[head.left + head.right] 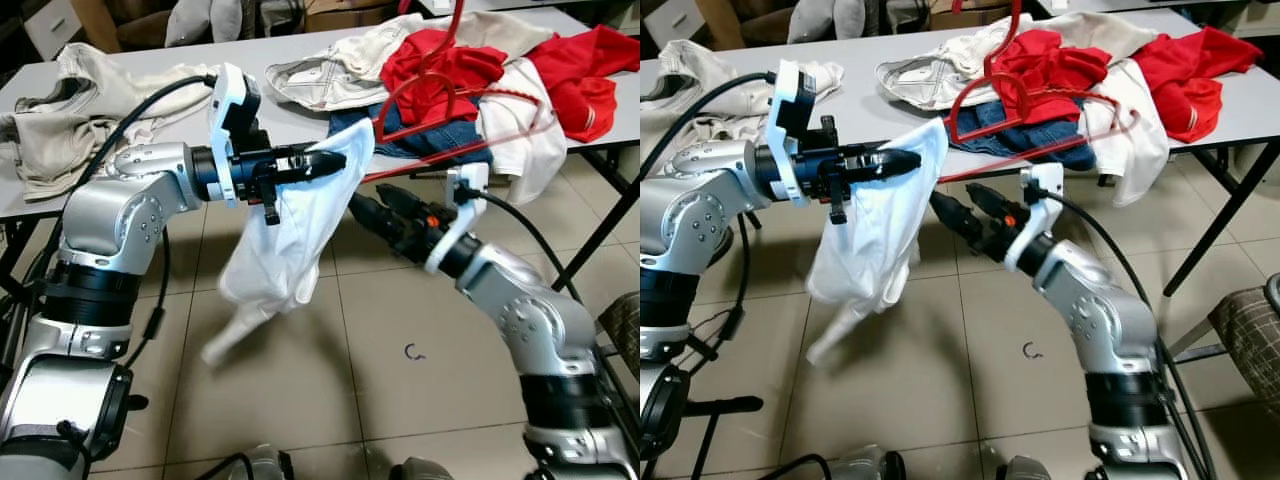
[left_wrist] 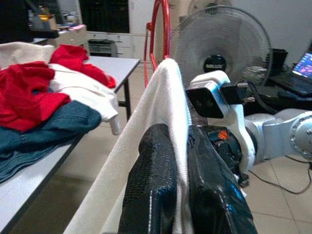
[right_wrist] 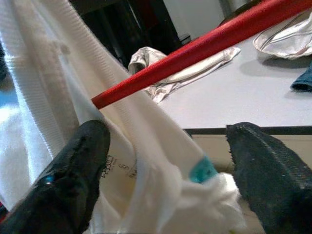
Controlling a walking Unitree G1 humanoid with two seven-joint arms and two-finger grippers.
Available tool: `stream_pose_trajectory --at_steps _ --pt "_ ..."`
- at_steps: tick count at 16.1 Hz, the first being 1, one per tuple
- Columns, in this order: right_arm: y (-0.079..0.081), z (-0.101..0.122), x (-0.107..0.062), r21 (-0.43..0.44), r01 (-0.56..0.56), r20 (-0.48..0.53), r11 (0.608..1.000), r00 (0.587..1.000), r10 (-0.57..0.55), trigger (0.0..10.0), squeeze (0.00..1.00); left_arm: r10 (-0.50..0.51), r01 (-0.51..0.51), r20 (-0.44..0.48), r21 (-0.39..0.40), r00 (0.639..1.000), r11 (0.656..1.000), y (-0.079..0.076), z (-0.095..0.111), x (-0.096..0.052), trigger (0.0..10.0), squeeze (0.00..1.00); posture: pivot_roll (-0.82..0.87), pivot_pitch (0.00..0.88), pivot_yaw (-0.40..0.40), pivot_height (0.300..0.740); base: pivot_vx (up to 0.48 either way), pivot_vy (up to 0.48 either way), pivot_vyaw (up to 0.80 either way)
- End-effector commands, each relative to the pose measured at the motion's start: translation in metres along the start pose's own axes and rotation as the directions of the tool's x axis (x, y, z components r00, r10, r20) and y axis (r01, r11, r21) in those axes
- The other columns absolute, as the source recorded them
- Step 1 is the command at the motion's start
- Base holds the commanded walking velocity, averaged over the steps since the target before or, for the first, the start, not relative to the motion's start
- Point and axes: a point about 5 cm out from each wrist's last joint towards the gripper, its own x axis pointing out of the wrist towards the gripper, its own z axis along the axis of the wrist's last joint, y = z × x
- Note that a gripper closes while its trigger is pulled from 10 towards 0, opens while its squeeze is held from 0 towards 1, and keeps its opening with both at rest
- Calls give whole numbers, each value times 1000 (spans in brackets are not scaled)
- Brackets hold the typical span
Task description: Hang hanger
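Note:
A white garment (image 1: pixel 290 240) hangs in front of the table, pinched at its upper edge by my left gripper (image 1: pixel 335 160), which is shut on the cloth (image 2: pixel 165 97). A red hanger (image 1: pixel 1010 162) stands tilted over the table edge, hook uppermost. One end of its lower bar (image 3: pixel 195 53) reaches into the garment's opening. My right gripper (image 1: pixel 368 205) sits just right of the garment and below the bar. It is open, with white cloth and a small teal tag lying between its fingers (image 3: pixel 78 165).
The grey table (image 1: pixel 150 120) carries a heap of clothes: red tops (image 1: pixel 580 70), blue jeans (image 1: pixel 440 140), beige garments (image 1: pixel 80 120). Black table legs (image 1: pixel 590 240) stand at right, a checked seat (image 1: pixel 1250 330) lower right. A fan (image 2: pixel 219 44) stands beyond.

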Motion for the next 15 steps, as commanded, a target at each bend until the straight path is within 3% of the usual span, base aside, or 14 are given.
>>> stream_pose_trajectory --at_steps 1,4,5,6,7,11,15 --pt "5 1 7 23 -40 0 999 999 40 10000 1000 -5 5 16 30 1000 1000 -2 9 2 0 0 -97 0 95 740 0 0 0" --pt "3 -5 18 29 -2 -46 1000 999 3 10000 1000 -20 19 33 16 999 1000 -7 11 5 0 0 -91 0 93 740 0 0 0" --pt "0 -8 23 29 30 -71 999 997 -27 10000 902 -30 30 48 8 998 1000 -10 14 6 0 0 -87 0 91 740 0 0 0" --pt "-2 -12 27 40 49 -95 998 994 -45 10000 235 -34 34 69 0 997 999 -12 16 8 0 0 -87 0 91 740 0 0 0" --pt "-2 -20 31 44 66 -149 997 987 -59 10000 0 -27 28 102 -6 994 1000 -13 20 11 0 0 -81 0 88 740 0 0 0" --pt "-1 -37 31 34 77 -241 996 968 -67 10000 0 10 -8 127 -12 992 1000 -12 23 9 0 0 -74 0 80 740 0 0 0" --pt "-10 -59 20 22 128 -364 991 925 -112 10000 0 35 -32 161 -25 986 999 -11 29 5 0 0 -76 0 75 740 0 0 0"
